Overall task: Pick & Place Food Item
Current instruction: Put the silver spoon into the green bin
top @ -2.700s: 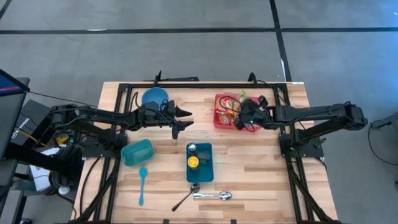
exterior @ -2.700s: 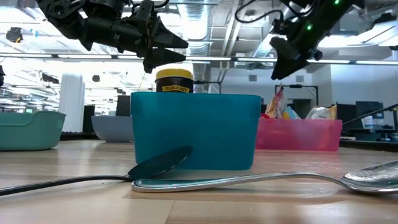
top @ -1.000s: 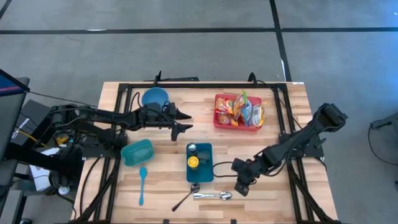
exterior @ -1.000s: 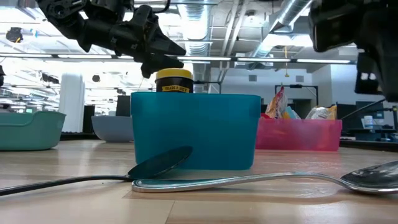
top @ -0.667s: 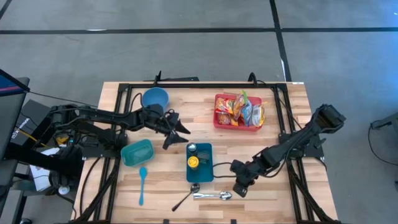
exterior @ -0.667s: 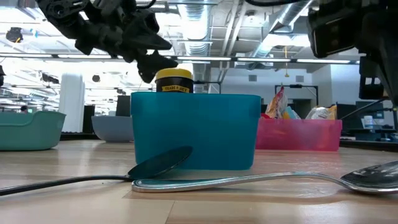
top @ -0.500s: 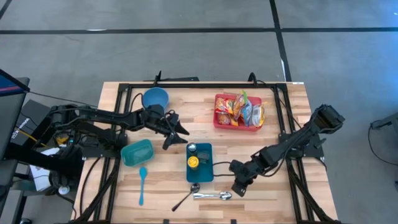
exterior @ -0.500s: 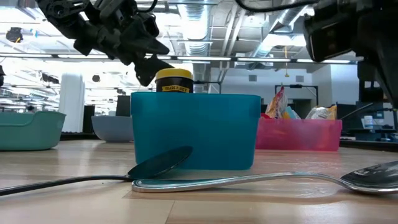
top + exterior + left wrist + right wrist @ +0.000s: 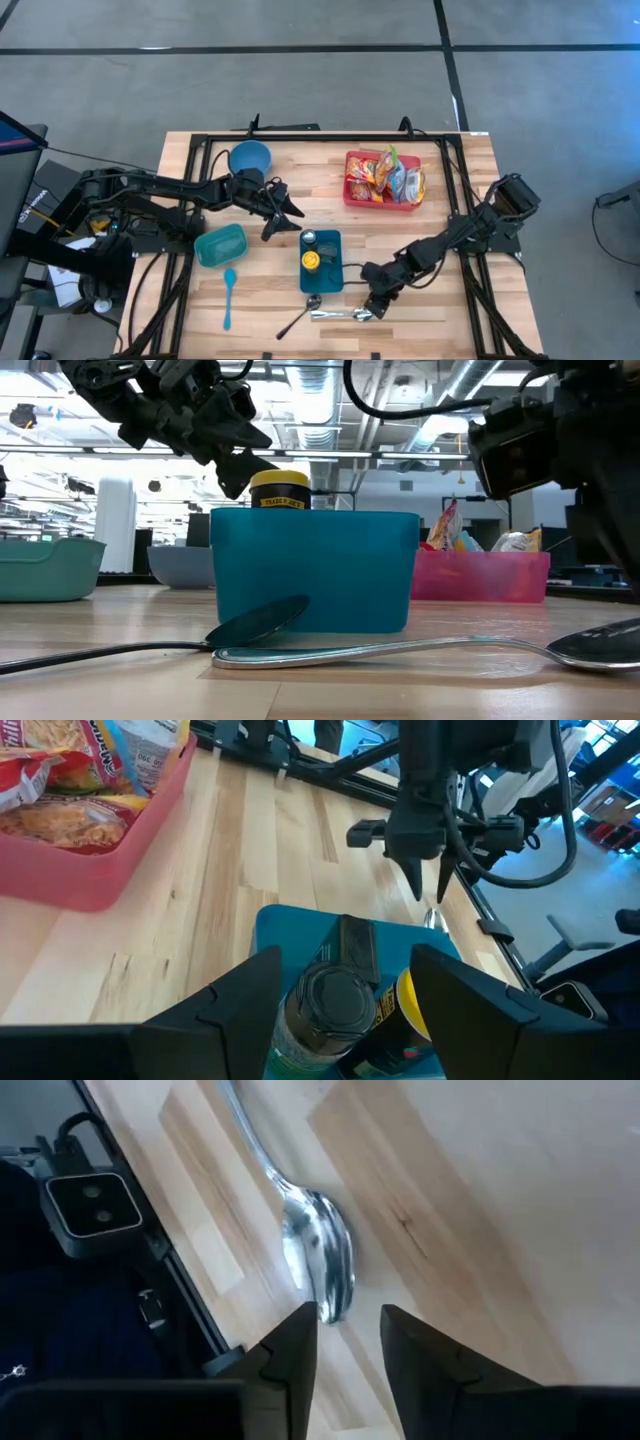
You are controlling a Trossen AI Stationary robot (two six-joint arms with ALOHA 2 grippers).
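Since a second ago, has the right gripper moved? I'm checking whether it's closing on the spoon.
Yes. In the high view the right gripper has crept toward the blue tray and now sits at the silver spoon's bowl end.

**What I can't make out**

From the low view the teal bin (image 9: 313, 570) hides all but the jar's yellow lid (image 9: 279, 488) — the right arm (image 9: 560, 440) runs off the right edge. My left wrist view cuts the bin off at the bottom edge.
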